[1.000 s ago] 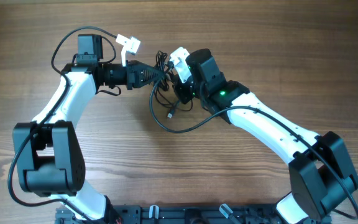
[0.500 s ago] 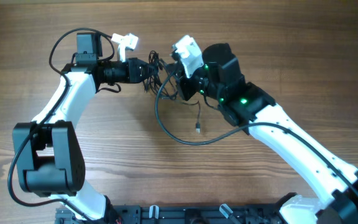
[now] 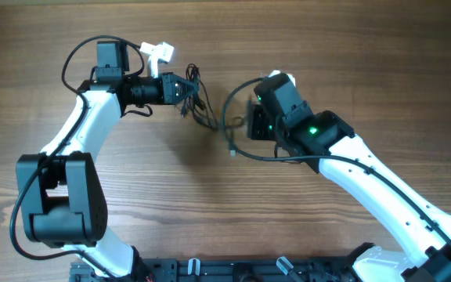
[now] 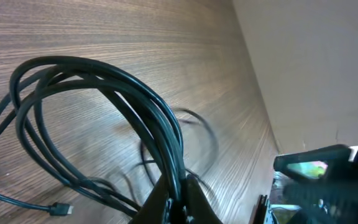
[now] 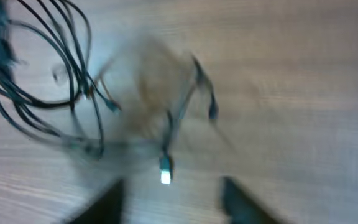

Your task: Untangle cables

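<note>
Black cables (image 4: 104,81) hang bunched, pinched tight in the left gripper (image 4: 178,202). Right gripper (image 5: 169,199) gapes empty; most untangling looks undone.

1. The left arm (image 3: 77,125) has white links between black joint housings, and a bulky black block (image 3: 57,207) near its base
2. A thick black cable (image 3: 81,55) loops beside its wrist, near a white bracket (image 3: 156,53)
3. The left gripper (image 3: 188,88) is black
4. The right arm (image 3: 374,176) has the same white shell and black joints, with a small green light (image 3: 313,131)
5. A second black cable (image 3: 257,156) curves off its wrist
</note>
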